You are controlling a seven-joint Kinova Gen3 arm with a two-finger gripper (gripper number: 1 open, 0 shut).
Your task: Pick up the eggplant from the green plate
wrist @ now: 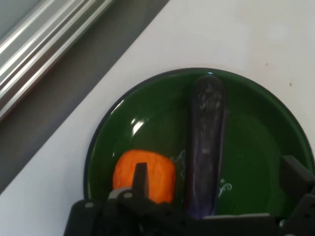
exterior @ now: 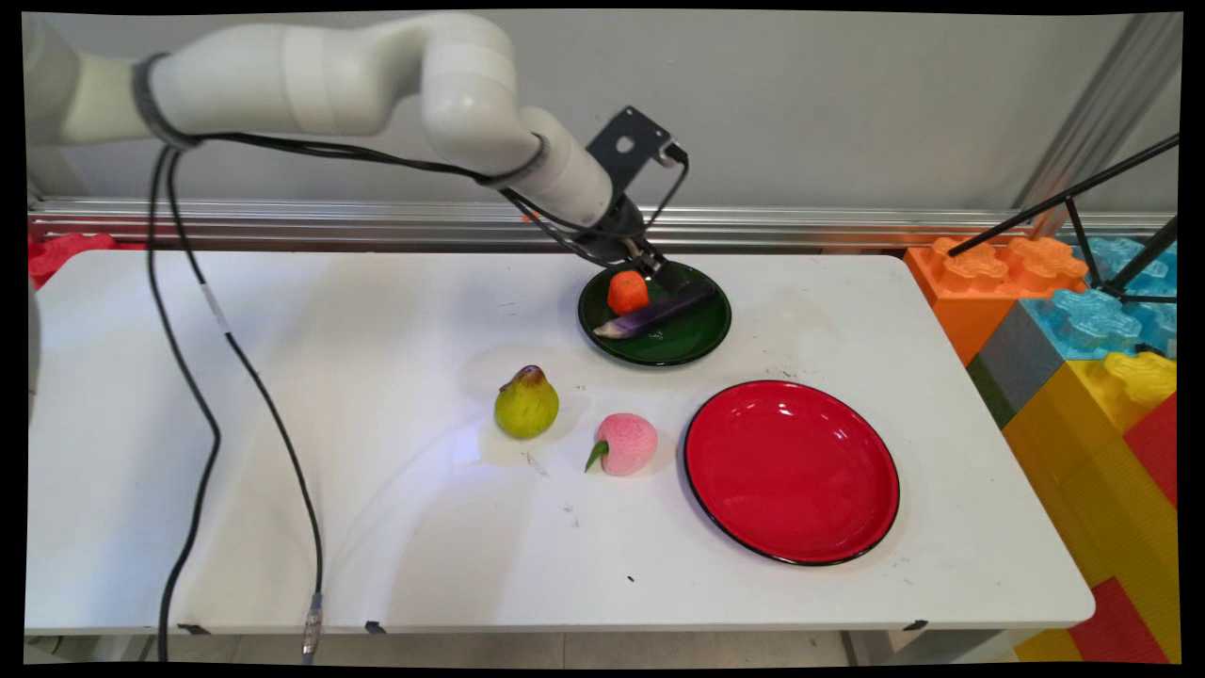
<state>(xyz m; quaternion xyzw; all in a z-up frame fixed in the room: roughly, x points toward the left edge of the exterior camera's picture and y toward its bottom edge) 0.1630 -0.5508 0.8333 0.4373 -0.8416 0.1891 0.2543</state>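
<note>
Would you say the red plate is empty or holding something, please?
Empty. The red plate shows only its bare glossy surface; the pink peach lies beside it on the table, apart from its rim.

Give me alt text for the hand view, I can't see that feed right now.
The open pincer straddles the near end of a purple eggplant lying in a green plate, one finger in front of an orange fruit beside the eggplant. The plate sits on a white table near its edge, with a metal rail beyond.
</note>
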